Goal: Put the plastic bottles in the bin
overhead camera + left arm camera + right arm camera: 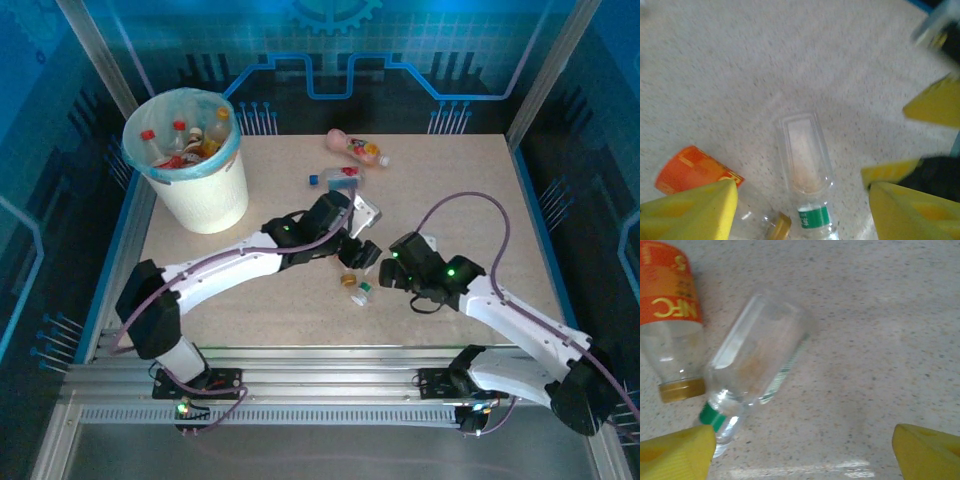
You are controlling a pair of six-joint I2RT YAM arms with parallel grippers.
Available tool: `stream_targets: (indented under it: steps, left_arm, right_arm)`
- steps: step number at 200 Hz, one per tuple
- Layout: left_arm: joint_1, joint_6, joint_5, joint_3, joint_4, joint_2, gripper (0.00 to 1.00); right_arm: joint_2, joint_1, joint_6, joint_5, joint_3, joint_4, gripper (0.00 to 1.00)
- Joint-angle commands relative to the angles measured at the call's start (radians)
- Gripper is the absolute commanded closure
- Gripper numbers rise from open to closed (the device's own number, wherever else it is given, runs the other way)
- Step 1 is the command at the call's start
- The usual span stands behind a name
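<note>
Two items side by side on your counter (470,200): clear bottle (757,352), orange-labelled bottle (670,315). Your left jaws and right jaws both stand wide, gripping nothing.

Right pincer (388,270) crowds bottles (356,287); far table (455,175) occupied.

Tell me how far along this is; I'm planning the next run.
Done: several bottles in the bin. In hand: left gripper and right gripper, both open, over the clear bottle and orange-labelled bottle, gripping neither. Left: those two, the pink bottle, the blue-capped bottle.
</note>
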Motion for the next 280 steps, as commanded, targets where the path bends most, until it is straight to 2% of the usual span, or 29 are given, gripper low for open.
stream_targets:
  steps: [1, 35, 70, 123, 168, 216, 237, 280]
  left_arm:
    - [-0.025, -0.016, 0.025, 0.075, -0.104, 0.075, 0.28]
    - [-0.029, -0.044, 0.022, 0.214, -0.168, 0.247, 0.25]
    - [-0.026, -0.046, 0.014, 0.420, -0.294, 0.444, 0.22]
    - [-0.023, -0.061, -0.018, 0.565, -0.372, 0.599, 0.14]
    - [-0.021, -0.066, 0.032, 0.617, -0.393, 0.655, 0.22]
    - [-0.012, -0.072, 0.046, 0.693, -0.424, 0.705, 0.40]
    - [-0.009, -0.074, 0.046, 0.708, -0.415, 0.686, 0.44]
    - [0.001, -0.081, 0.063, 0.703, -0.356, 0.558, 0.47]
  right_arm:
    - [-0.047, -0.082, -0.010, -0.034, -0.041, -0.029, 0.11]
    - [-0.113, -0.205, -0.050, -0.048, -0.073, -0.056, 0.11]
    - [-0.160, -0.327, -0.085, -0.087, -0.109, -0.077, 0.04]
    - [-0.183, -0.364, -0.093, -0.124, -0.156, -0.058, 0.01]
    - [-0.179, -0.370, -0.095, -0.139, -0.168, -0.034, 0.01]
    - [-0.183, -0.373, -0.098, -0.152, -0.156, -0.023, 0.01]
    - [-0.191, -0.372, -0.100, -0.150, -0.151, -0.026, 0.01]
    - [-0.230, -0.372, -0.119, -0.146, -0.096, -0.043, 0.02]
